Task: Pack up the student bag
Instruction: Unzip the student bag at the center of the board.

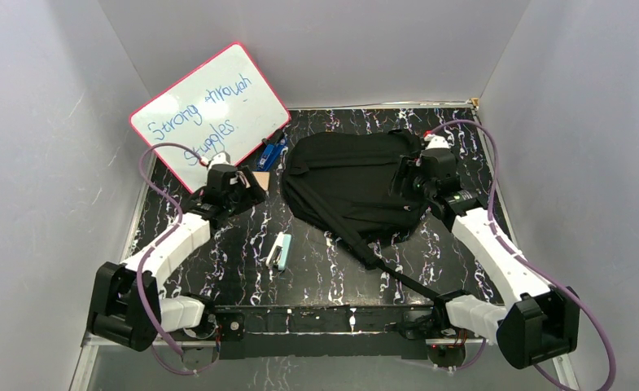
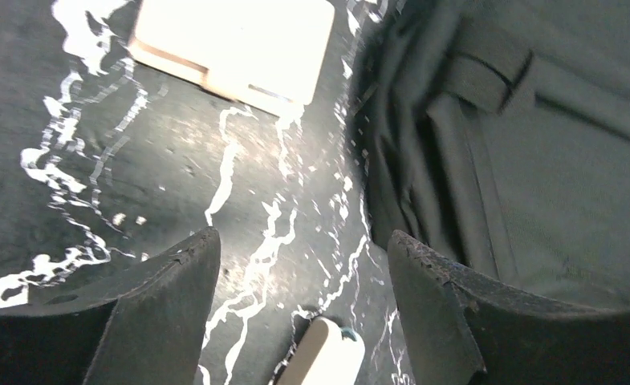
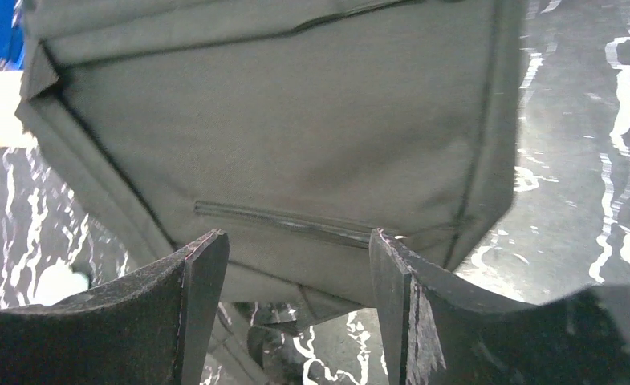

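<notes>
Pink-rimmed whiteboard (image 1: 210, 114) leans at back left. Left gripper (image 2: 299, 241): fingers apart, nothing between them, above the black marbled table (image 1: 316, 269); a tan block (image 2: 235, 48) lies just ahead. Small mint stapler (image 1: 279, 251) lies near centre. Student bag (image 1: 348, 183) lies flat at the back, right of centre, one strap (image 1: 397, 273) trailing toward the near edge. Right gripper (image 3: 295, 241): fingers apart, empty, over the bag's right side.

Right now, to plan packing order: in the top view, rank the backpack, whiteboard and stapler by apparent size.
Largest: black backpack and whiteboard, too alike to rank.
Smallest, clearly: mint stapler.
</notes>
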